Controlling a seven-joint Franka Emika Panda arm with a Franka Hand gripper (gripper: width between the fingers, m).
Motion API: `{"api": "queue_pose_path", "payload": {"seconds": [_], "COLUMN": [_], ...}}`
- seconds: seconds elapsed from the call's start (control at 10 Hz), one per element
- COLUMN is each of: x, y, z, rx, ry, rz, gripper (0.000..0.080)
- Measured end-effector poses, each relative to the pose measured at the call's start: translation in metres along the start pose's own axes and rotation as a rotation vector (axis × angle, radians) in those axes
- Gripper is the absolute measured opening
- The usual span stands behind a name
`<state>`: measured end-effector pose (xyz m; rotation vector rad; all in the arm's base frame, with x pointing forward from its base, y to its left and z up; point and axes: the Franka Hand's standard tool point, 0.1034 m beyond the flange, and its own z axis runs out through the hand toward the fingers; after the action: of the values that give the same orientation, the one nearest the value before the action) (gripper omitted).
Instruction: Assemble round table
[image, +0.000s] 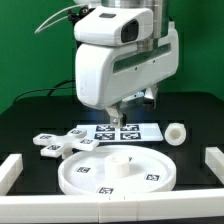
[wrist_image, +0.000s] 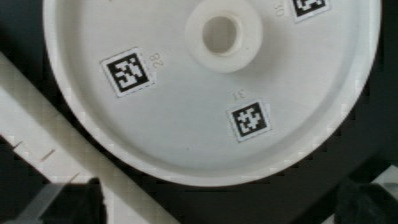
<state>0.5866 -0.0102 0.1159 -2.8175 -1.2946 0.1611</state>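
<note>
The Panda arm (image: 120, 55) fills the middle of the scene, bent over the black table (image: 30, 115). Under it, on the near side, the big round disc (image: 110, 172) lies flat with its rim and centre hub facing up, which I take to be so the leg can go in from above. The marker board (image: 120, 130) lies just beyond the disc. White border bars (image: 10, 172) fence in the work area on both sides.

The cross-shaped foot (image: 58, 146) lies at the exterior view's left, just beside the disc's far-left edge. The short cylinder leg (image: 176, 133) lies on its side at the right, well apart from the rest. Both are loose, so I judge no joining has been done yet.

The gripper (image: 122, 108) hangs over the disc's right-hand edge. In the wrist view the disc (wrist_image: 178, 110) fills the frame, and blurred dark fingertips (wrist_image: 57, 203) show at either side, so the jaws look wide apart, holding and touching nothing.
</note>
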Motion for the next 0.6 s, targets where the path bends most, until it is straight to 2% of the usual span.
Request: {"api": "queue_pose_path", "payload": {"seconds": [0.2, 0.4, 0.6], "x": [-0.001, -0.014, -0.021], "y": [0.001, 0.006, 0.004], "z": [0.003, 0.021, 0.036], "rx": [0.002, -0.013, -0.028], "ry": [0.0, 0.021, 0.037], "rz": [-0.008, -0.036, -0.049], "gripper": [0.0649, 0.0649, 0.0649]}}
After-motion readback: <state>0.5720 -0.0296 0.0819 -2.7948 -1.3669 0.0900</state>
